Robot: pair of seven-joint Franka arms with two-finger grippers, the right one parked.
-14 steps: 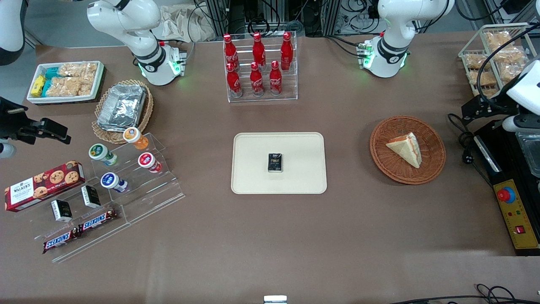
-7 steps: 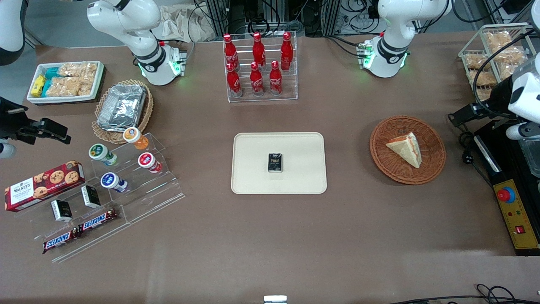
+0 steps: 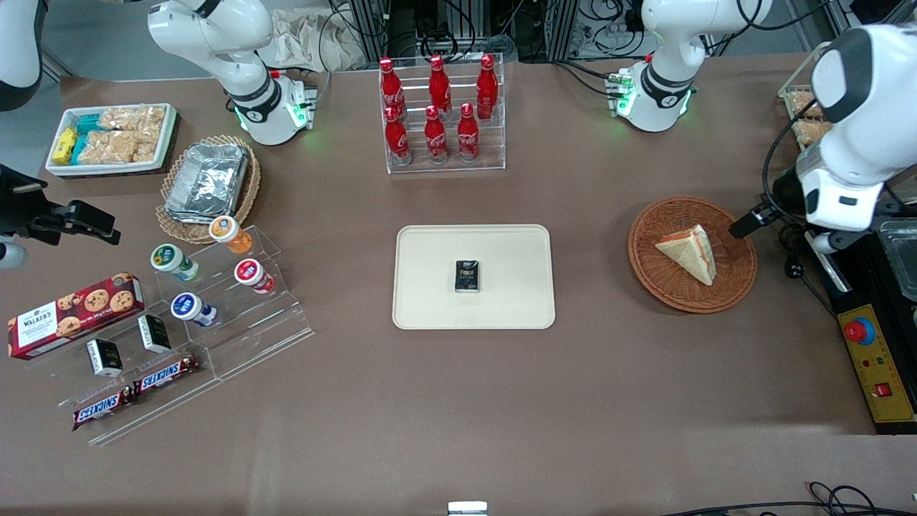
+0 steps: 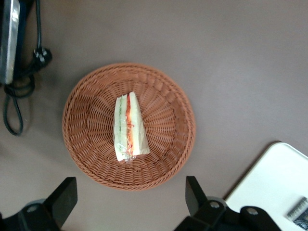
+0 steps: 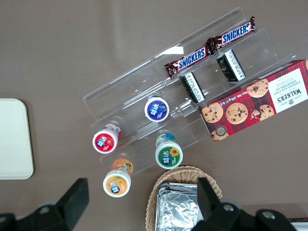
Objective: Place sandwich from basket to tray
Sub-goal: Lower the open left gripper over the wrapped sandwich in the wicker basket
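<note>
The sandwich (image 3: 688,252) is a white triangular wedge with an orange-red and green stripe. It lies in the round reddish-brown wicker basket (image 3: 673,292). In the left wrist view the sandwich (image 4: 129,127) lies in the basket (image 4: 166,154) with its stripe facing up. The left gripper (image 3: 749,222) hangs above the basket's rim on the working arm's side. In the wrist view the gripper (image 4: 130,197) is open and empty, its fingers (image 4: 65,196) set wide apart and clear of the basket. The cream tray (image 3: 430,304) lies mid-table and also shows in the wrist view (image 4: 272,185).
A small black packet (image 3: 467,276) lies on the tray. A black and yellow control box (image 3: 877,362) and a cable with a plug (image 4: 41,55) sit beside the basket toward the working arm's end. A rack of red bottles (image 3: 440,115) stands farther from the camera.
The left arm has swung in from the table's edge toward the basket. Its gripper now hangs over the basket's rim. The sandwich and basket have not moved.
</note>
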